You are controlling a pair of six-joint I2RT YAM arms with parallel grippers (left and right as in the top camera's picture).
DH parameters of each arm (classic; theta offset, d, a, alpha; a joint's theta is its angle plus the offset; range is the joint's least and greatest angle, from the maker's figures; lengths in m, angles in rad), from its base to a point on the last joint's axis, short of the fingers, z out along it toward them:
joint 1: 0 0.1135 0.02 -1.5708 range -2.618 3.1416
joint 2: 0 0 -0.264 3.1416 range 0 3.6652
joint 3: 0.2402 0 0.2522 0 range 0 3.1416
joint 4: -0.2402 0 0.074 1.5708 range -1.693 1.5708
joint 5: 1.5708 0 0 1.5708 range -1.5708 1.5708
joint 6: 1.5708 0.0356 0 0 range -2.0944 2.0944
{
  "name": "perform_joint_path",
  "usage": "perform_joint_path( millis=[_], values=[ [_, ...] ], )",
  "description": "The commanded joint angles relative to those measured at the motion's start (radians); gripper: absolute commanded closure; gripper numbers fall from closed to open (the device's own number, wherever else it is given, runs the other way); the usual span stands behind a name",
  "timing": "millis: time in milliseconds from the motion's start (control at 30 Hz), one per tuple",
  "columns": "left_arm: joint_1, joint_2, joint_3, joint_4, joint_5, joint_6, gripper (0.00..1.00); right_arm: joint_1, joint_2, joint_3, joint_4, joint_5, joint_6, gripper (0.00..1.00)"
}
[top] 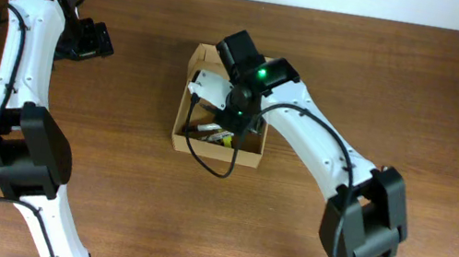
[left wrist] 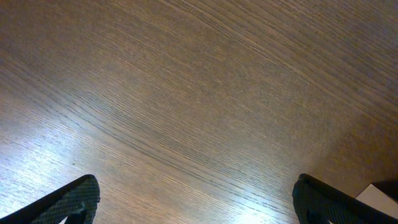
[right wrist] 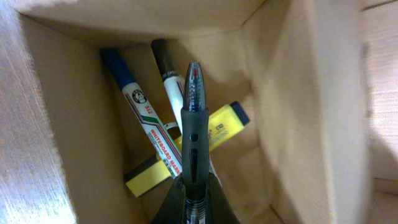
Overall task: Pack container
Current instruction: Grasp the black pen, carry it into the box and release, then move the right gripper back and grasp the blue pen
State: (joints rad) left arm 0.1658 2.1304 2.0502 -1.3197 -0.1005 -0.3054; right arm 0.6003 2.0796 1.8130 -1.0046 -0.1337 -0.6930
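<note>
Right tool [right wrist: 194,198] is clamping a pen [right wrist: 193,106] by its dark grip section, jaws closed tight on the barrel. It is pointing the pen tip-first down into the container [right wrist: 298,93], presumably so that the pen can be laid lengthwise beside the items already packed. Inside, a blue-capped whiteboard marker [right wrist: 140,118], a black-capped marker [right wrist: 166,78] and a yellow highlighter [right wrist: 224,127] are lying crossed on the box floor (the highlighter apparently lowest). The pen's tip is hanging above them, so the release looks not yet done. The container is standing open-topped near the middle of the table [top: 389,71], directly under the right arm. Left tool [left wrist: 196,208] is hovering over bare wood with jaws spread wide and empty, well apart from the container, likely parked clear of the packing.
</note>
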Motion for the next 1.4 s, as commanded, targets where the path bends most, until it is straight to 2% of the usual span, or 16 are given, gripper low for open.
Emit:
perform_joint_path(
  millis=[0, 167, 200, 300, 333, 367, 567, 733, 833, 1000, 1167, 1233, 1267, 1367],
  values=[
    [-0.001, -0.002, -0.004, 0.000, 0.007, 0.011, 0.00, 0.008, 0.064, 0.022, -0.014, -0.037, -0.006, 0.96],
    [-0.001, -0.002, -0.004, 0.000, 0.007, 0.011, 0.00, 0.008, 0.103, 0.022, -0.023, -0.050, 0.021, 0.97],
    [-0.001, -0.002, -0.004, 0.000, 0.007, 0.011, 0.00, 0.008, 0.106, 0.022, -0.025, -0.046, 0.030, 0.91],
    [-0.001, -0.002, -0.004, 0.000, 0.007, 0.011, 0.00, 0.008, 0.106, 0.022, -0.027, -0.046, 0.047, 0.57],
    [-0.001, -0.002, -0.004, 0.000, 0.007, 0.011, 0.00, 0.008, 0.106, 0.022, -0.029, -0.046, 0.048, 0.51],
    [-0.001, -0.002, -0.004, 0.000, 0.007, 0.011, 0.00, 0.010, 0.105, 0.023, -0.029, -0.030, 0.081, 0.40],
    [-0.001, -0.002, -0.004, 0.000, 0.008, 0.011, 0.00, 0.022, 0.087, 0.162, -0.171, 0.089, 0.114, 0.41],
    [-0.001, -0.002, -0.004, 0.000, 0.007, 0.011, 0.00, 0.013, 0.032, 0.372, -0.270, 0.194, 0.239, 0.41],
    [-0.001, -0.002, -0.004, 0.000, 0.008, 0.011, 0.00, -0.027, -0.046, 0.403, -0.283, 0.228, 0.288, 0.40],
    [-0.001, -0.002, -0.004, 0.000, 0.008, 0.011, 0.00, -0.186, -0.178, 0.402, -0.308, 0.220, 0.396, 0.41],
    [-0.001, -0.002, -0.004, 0.000, 0.007, 0.011, 0.00, -0.433, -0.285, 0.355, -0.277, 0.183, 0.491, 0.41],
    [-0.001, -0.002, -0.004, 0.000, 0.007, 0.011, 0.00, -0.524, -0.307, 0.311, -0.247, 0.178, 0.565, 0.43],
    [-0.001, -0.002, -0.004, 0.000, 0.007, 0.011, 0.00, -0.577, -0.311, 0.284, -0.238, 0.179, 0.627, 0.47],
    [-0.001, -0.002, -0.004, 0.000, 0.007, 0.011, 0.00, -0.683, -0.306, 0.199, -0.269, 0.161, 0.779, 0.51]
  ],
)
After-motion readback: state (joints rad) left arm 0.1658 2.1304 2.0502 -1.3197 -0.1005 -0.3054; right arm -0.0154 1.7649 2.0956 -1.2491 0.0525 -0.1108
